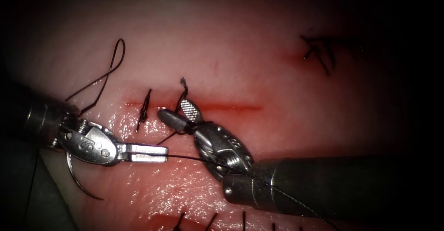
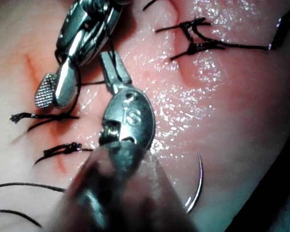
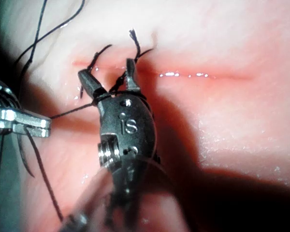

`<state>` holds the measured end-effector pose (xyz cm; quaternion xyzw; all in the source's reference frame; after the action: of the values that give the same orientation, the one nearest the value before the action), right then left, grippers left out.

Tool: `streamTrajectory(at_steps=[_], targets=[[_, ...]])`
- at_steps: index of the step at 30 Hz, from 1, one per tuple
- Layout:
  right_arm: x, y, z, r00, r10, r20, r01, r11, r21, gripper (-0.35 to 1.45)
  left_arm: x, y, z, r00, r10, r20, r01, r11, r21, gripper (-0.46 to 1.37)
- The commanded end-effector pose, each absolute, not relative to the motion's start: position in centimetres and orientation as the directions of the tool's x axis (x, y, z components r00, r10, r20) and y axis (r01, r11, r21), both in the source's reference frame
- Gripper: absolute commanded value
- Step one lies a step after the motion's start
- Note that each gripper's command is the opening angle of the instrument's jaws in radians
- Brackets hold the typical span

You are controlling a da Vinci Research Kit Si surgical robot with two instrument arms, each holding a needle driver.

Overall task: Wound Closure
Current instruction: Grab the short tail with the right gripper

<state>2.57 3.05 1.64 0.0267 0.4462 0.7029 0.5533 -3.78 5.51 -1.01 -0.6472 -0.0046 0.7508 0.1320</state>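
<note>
Right tool (image 1: 178, 114): jaws spread wide at the cut (image 1: 231, 106), straddling the thread (image 1: 182, 92) of a stitch, gripping nothing. Left tool (image 1: 152, 152): jaws closed on the thread's long strand. Needle (image 1: 78, 180) lies free on the tissue (image 1: 259, 64), left of the cut, out of the tissue, long axis near vertical, tip lower right. Judgement: keep the strand taut and the needle clear.

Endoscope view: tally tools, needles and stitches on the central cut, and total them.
Tools: 2, left tool shut on thread, right tool open at a stitch.
Needles: 1, needle lying free on tissue, left of the cut.
Stitches on the cut: 2.
Total: 5.
</note>
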Motion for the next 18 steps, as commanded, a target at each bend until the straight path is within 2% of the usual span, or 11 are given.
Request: streamTrajectory(at_steps=[1, 9, 18], targets=[[2.55, 3.06, 1.65, -0.398, 0.798, -0.452, -0.758, -0.009, 0.652, 0.75, -3.79, 5.51, -1.01, -0.131, 0.205, -0.97, -0.188, -0.966, -0.179, -0.35], [2.45, 3.14, 1.75, -0.425, 0.781, -0.457, -0.781, -0.061, 0.622, 0.76, -3.81, 5.5, -1.01, -0.135, 0.204, -0.97, -0.18, -0.967, -0.179, -0.35], [2.48, 3.3, 1.97, -0.422, 0.784, -0.455, -0.776, -0.052, 0.629, 0.74, -3.85, 5.5, -1.01, -0.132, 0.204, -0.97, -0.174, -0.968, -0.179, -0.35]])
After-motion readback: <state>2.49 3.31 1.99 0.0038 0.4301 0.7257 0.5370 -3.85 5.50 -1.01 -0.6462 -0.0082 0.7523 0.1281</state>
